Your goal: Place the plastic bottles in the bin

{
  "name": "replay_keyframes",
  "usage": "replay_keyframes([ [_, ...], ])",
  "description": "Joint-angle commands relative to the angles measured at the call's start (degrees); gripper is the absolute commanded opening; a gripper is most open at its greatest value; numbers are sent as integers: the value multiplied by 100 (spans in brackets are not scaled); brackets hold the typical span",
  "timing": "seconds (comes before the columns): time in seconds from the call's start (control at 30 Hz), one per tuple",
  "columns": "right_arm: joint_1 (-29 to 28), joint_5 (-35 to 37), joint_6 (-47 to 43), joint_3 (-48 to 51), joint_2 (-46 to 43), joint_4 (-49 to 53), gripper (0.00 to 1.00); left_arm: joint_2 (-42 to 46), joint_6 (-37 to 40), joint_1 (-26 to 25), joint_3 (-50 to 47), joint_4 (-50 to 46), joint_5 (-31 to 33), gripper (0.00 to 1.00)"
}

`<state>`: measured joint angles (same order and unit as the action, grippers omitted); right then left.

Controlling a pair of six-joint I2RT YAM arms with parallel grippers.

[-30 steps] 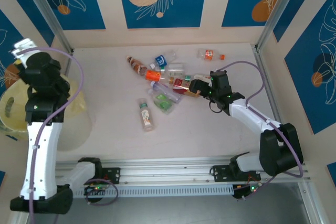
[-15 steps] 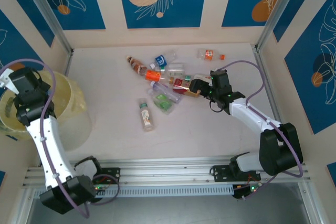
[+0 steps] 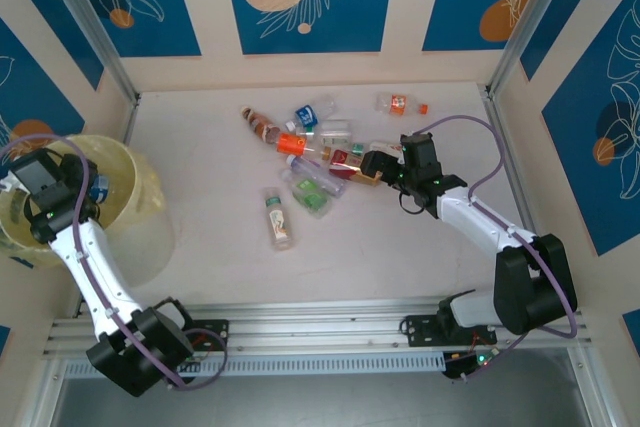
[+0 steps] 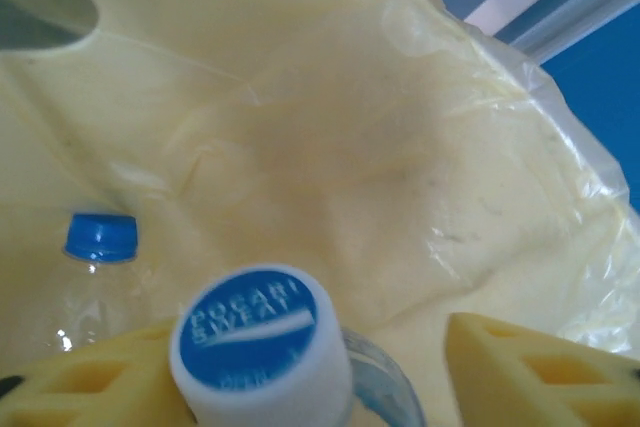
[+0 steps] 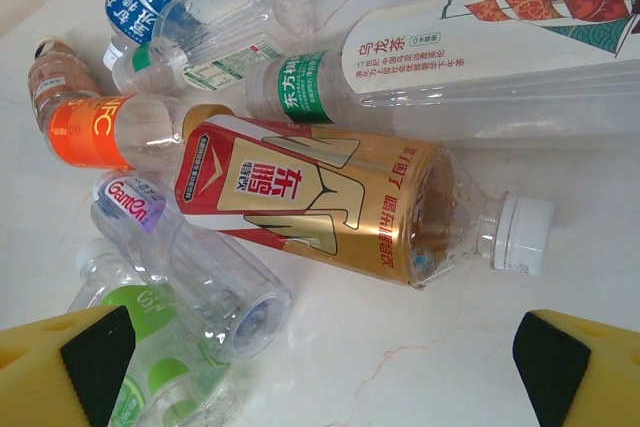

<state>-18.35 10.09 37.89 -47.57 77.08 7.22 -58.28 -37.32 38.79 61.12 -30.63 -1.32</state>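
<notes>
Two arms worked one bin (image 3: 140,237), which stood at the left edge of the overhead frame. About ten plastic bottles (image 3: 315,152) lay on the table at upper centre, the pile too tangled for an exact count. Two more were inside the bin: a blue-capped bottle (image 4: 99,239) and a Pocari Sweat bottle (image 4: 260,342). The left gripper (image 4: 315,372) was in the bin, its jaws parted loosely around the Pocari Sweat bottle. The right gripper (image 5: 320,347) gaped wide and empty, with the red-and-gold bottle (image 5: 310,192) just above it in the wrist frame.
</notes>
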Motion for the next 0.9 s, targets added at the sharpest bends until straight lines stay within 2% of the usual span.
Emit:
replay_keyframes([
  [0.0,21,-94,-27,-104,-9,88,99,122,88,41,112,30,-101,76],
  [0.07,20,-101,-18,-110,-1,85,99,166,158,41,197,-16,-42,83],
  [0.33,24,-103,2,-106,-1,79,99,288,350,37,566,-150,-85,100],
  [0.7,24,-145,28,-76,27,8,99,379,537,-160,1131,-437,-391,100],
  [0.77,24,-181,9,-27,0,-55,99,324,646,-371,1350,-559,-327,100],
  [0.87,16,-217,41,86,-71,-237,99,219,926,-1053,1750,-758,114,100],
])
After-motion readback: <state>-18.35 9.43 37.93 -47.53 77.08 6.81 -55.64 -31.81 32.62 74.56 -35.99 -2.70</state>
